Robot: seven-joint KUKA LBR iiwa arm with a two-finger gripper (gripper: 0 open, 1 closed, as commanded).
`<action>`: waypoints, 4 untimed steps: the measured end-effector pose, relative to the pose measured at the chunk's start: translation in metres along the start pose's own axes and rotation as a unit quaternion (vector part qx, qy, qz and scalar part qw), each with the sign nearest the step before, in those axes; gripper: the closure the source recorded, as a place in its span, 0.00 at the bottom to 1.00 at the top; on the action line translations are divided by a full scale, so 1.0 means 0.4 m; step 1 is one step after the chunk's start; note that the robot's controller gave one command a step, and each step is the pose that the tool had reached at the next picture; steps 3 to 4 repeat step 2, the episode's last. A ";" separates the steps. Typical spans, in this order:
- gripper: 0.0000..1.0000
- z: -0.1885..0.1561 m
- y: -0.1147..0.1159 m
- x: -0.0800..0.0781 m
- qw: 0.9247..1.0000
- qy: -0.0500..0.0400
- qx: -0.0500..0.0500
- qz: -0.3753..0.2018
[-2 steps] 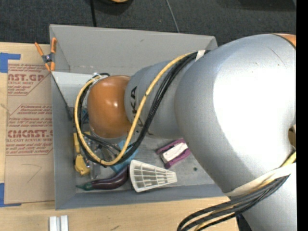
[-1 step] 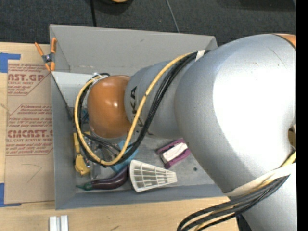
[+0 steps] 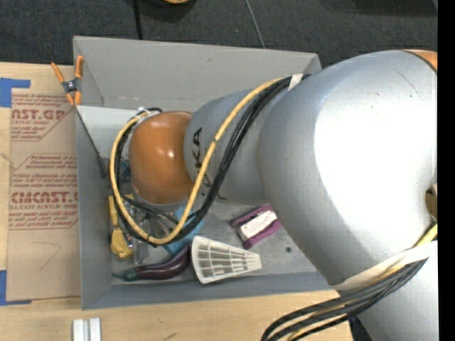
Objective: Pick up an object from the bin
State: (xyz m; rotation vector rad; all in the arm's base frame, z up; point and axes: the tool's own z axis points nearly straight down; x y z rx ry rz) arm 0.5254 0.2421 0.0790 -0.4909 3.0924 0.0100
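Nearest the lens: the arm (image 3: pixel 341 176), its grey body covering the right half of the bin (image 3: pixel 185 69) and reaching down toward the left side.

Wrist: orange cover (image 3: pixel 160 155) low over the bin's left part, looped round with black and yellow cables (image 3: pixel 213 162). We place the gripper (image 3: pixel 140 222) just under that cover, down among the things by the left wall. Whether it is released or clenched we cannot tell; the cover and cables mask it.

Contents near the gripper:
- yellow piece (image 3: pixel 117 241) against the left wall, just beside the gripper
- dark purple curved thing (image 3: pixel 160 268), aubergine-like, along the front wall, just below it
- blue scrap (image 3: pixel 186 210) peeking out by the cables

Further right, apart from the gripper:
- white slotted fan-shaped piece (image 3: pixel 224 260) on the floor near the front wall
- purple and white block (image 3: pixel 257 224) near the arm's edge

Progress, our judgement: the reach into the bin is made, with the wrist down at floor level in the left corner. We see nothing lifted; every visible item lies on the bin floor. No grasp can be confirmed. Left to do: secure one item, most likely from the left-corner group, and raise it clear of the walls.
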 end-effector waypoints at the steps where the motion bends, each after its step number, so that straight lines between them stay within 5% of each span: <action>1: 1.00 0.000 0.000 0.000 1.000 0.000 0.000 0.000; 4: 1.00 0.000 0.000 0.000 1.000 0.000 0.000 0.000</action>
